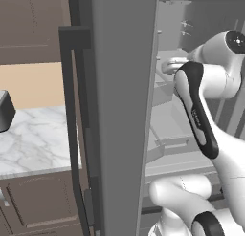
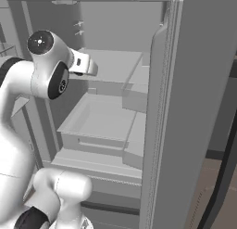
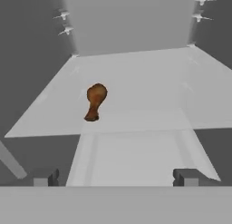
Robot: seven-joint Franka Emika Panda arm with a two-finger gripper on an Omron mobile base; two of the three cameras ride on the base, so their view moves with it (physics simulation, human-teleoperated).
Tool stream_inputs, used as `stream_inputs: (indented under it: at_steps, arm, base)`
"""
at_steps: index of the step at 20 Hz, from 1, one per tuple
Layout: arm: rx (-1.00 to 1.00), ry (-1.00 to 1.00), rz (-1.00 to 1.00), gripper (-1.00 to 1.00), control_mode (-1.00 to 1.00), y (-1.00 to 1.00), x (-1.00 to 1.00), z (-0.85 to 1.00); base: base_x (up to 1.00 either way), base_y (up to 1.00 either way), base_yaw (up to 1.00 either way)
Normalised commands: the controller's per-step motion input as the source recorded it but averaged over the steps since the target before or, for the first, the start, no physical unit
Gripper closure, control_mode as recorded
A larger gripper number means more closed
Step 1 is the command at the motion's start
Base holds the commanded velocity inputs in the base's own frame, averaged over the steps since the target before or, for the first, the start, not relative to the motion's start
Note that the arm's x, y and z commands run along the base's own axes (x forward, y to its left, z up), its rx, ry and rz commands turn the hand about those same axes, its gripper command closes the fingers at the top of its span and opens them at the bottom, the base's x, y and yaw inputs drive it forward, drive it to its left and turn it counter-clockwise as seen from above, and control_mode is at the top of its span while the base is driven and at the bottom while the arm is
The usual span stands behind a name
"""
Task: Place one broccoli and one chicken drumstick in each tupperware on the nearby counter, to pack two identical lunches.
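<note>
While the arm (image 2: 44,70) reaches into an open grey fridge, the gripper (image 3: 115,177) is held with its jaws wide apart, nothing between them. From the hand view, a brown drumstick (image 3: 94,101) is seen lying on a pale shelf (image 3: 149,87) well ahead of the fingertips (image 3: 186,177), thick end farther away and narrow end nearer the shelf's front edge. A lower tray (image 3: 136,157) is seen below and in front of that shelf. From the left base view, the fridge door (image 1: 119,111) is seen standing open between the arm and the counter (image 1: 36,139), blocking much of the interior. On the counter's left edge, a dark object (image 1: 5,111) is partly seen; what it is cannot be told. Drawers (image 2: 99,121) are stacked below the hand.
</note>
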Motion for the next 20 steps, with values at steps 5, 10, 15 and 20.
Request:
stream_inputs:
  at_steps: [5, 10, 15, 20]
  arm:
    - [0.00, 0.01, 0.00, -1.00, -1.00, 0.17, 0.54, -0.10]
    - [0.00, 0.00, 0.00, -1.00, -1.00, 0.15, 0.46, -0.25]
    - [0.00, 0.00, 0.00, -1.00, -1.00, 0.11, 0.39, -0.26]
    - [0.00, 0.03, 0.00, -1.00, -1.00, 0.01, 0.46, -0.08]
  base:
    - [0.00, 0.00, 0.00]
    - [0.00, 0.00, 0.00]
    - [0.00, 0.00, 0.00]
    - [0.00, 0.00, 0.00]
